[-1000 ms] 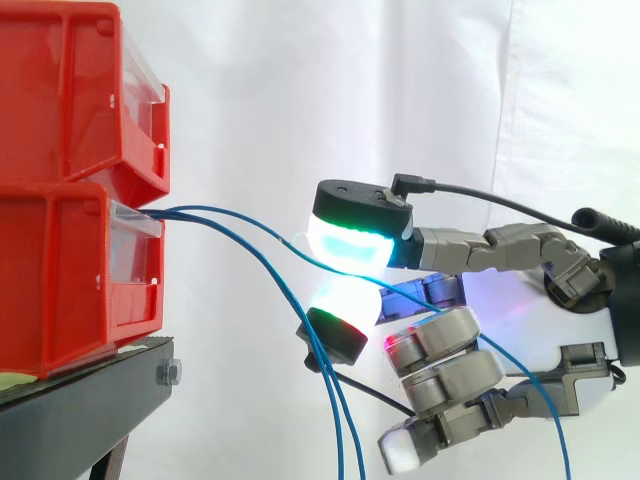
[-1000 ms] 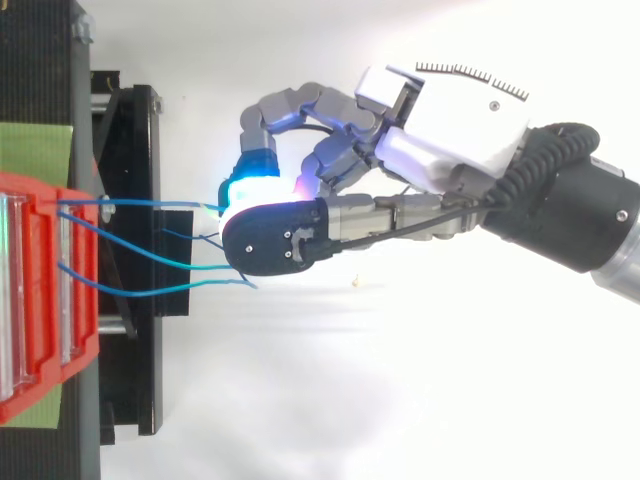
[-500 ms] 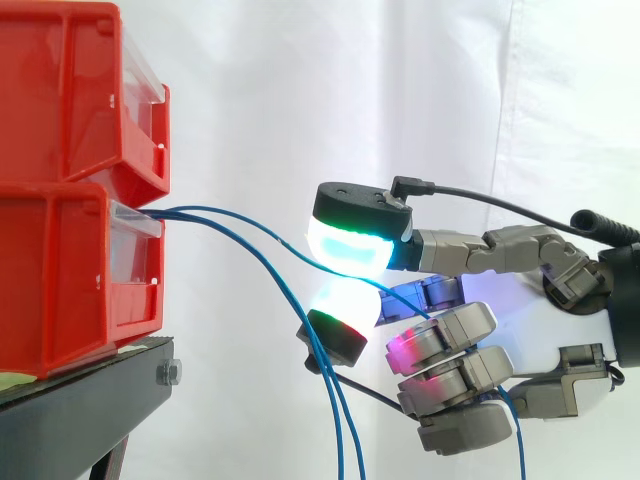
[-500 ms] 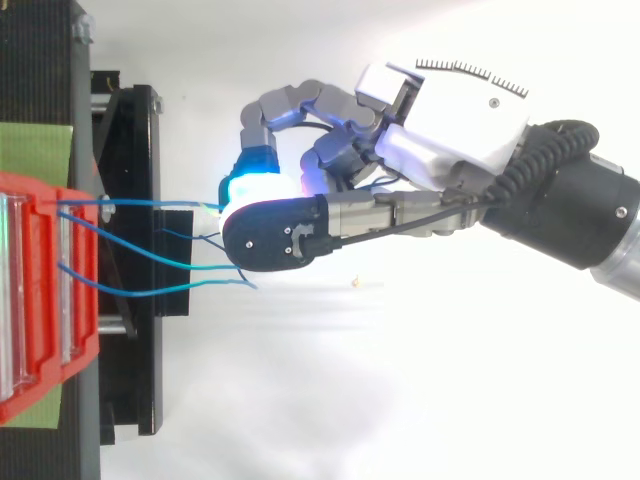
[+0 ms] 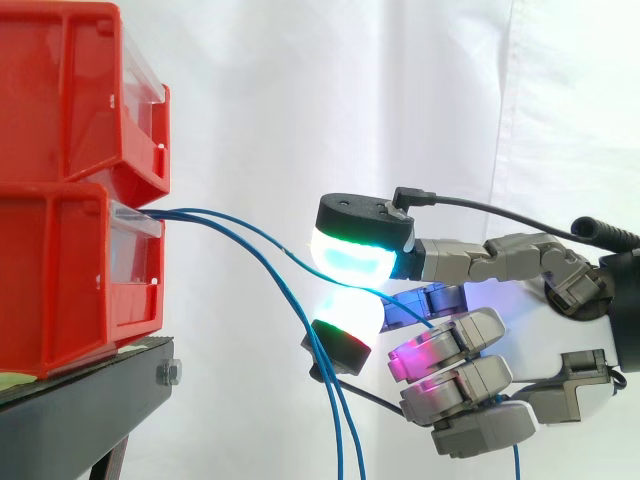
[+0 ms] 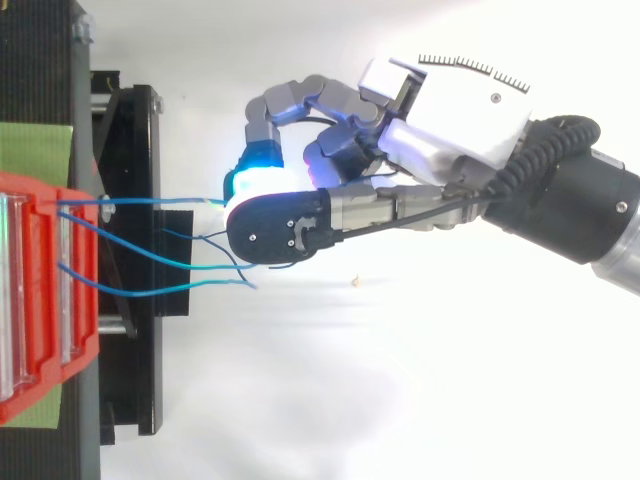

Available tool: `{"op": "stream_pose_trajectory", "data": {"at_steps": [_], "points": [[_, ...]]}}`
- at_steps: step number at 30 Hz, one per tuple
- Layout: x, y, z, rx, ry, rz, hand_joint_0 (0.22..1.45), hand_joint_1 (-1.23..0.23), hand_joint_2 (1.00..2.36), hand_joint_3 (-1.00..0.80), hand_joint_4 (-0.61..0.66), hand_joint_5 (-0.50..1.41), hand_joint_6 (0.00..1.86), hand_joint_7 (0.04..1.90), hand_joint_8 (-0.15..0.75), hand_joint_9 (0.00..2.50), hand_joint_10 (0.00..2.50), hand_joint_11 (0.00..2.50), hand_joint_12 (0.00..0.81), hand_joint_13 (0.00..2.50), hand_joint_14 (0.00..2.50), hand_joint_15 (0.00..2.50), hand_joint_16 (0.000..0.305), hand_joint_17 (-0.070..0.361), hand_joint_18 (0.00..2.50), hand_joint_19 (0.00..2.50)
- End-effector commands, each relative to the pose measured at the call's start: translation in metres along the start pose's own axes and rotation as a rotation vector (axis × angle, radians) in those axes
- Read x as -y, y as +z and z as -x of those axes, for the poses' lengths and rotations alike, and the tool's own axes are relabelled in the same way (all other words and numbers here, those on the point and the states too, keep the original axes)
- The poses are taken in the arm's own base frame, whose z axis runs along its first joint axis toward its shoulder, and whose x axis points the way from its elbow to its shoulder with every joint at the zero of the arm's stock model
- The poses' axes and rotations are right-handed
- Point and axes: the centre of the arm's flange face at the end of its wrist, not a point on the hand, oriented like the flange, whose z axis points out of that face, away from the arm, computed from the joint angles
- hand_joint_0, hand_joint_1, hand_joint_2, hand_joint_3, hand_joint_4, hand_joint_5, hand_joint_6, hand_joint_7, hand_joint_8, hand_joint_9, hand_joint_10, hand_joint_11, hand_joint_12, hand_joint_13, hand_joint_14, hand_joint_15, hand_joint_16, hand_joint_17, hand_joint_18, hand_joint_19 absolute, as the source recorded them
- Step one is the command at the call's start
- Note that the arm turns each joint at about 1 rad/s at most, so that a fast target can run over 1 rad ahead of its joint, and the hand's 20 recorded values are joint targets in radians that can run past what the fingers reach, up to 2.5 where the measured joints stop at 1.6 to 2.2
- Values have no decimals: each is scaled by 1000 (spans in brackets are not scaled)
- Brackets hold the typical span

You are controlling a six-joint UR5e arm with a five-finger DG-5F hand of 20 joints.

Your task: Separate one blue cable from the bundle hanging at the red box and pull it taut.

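In the side view the stacked red bins sit at 9 o'clock on a black stand. The robot hand reaches in from 3 o'clock in front of the white curtain. Two glowing fingertips, one above the other, are pressed together on a single blue cable, and the remaining fingers are curled under at about 5 o'clock with a magenta glow. That cable leaves the lip of the lower bin and runs toward 4 o'clock into the pinch in a shallow arc, so it looks separated but not yet taut. The other blue cables sag clear of the pads and fall toward 6 o'clock.

To finish the step well, I would keep the pinch firm and draw the robot hand straight back toward 3 o'clock, in line with the cable. The slack then comes out without bending the strand sharply over the bin's edge. Keep the pull slow, because the pads are rounded and smooth-looking and a cable this thin could slip between them. The loose strands hang just beside the lower pad and could snag on it.

The cables are thin, glossy, round-sectioned and springy, and they hold soft curves. The bins are hard moulded plastic with clear front panels.
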Motion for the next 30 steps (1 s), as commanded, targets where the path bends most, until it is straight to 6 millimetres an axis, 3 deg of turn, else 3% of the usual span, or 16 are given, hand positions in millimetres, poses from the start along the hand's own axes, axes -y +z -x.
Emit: {"op": "stream_pose_trajectory", "data": {"at_steps": [1, 8, 13, 18, 25, 30], "points": [[0, 0, 0, 1, 0, 1, 702, -708, 1022, -213, 55, -218, 915, 1278, 272, 870, 1642, 1348, 326, 683, 2500, 1441, 27, 61, 1360, 2335], [11, -8, -2, 9, -13, -20, 702, -702, 1022, -227, 62, -221, 918, 1244, 273, 804, 2012, 1273, 323, 693, 2500, 1454, 27, 61, 1369, 2337], [-5, -15, 4, 46, -11, -6, 704, -699, 1021, -237, 61, -222, 917, 1239, 276, 780, 2182, 1267, 334, 699, 2500, 1506, 29, 64, 1380, 2300], [-27, -38, 13, 95, -35, -22, 724, -743, 1022, -225, 44, -221, 913, 1303, 287, 778, 2226, 1248, 339, 704, 2500, 1502, 29, 66, 1376, 2255], [-29, -43, 13, 154, -40, -22, 734, -748, 1025, -189, 29, -223, 915, 1386, 283, 773, 2234, 1248, 335, 700, 2500, 1507, 30, 67, 1365, 2226], [-32, -40, 8, 180, -14, 22, 781, -776, 1024, -211, 36, -235, 933, 1408, 282, 761, 2243, 1183, 324, 683, 2500, 1455, 29, 64, 1286, 2070]]}}
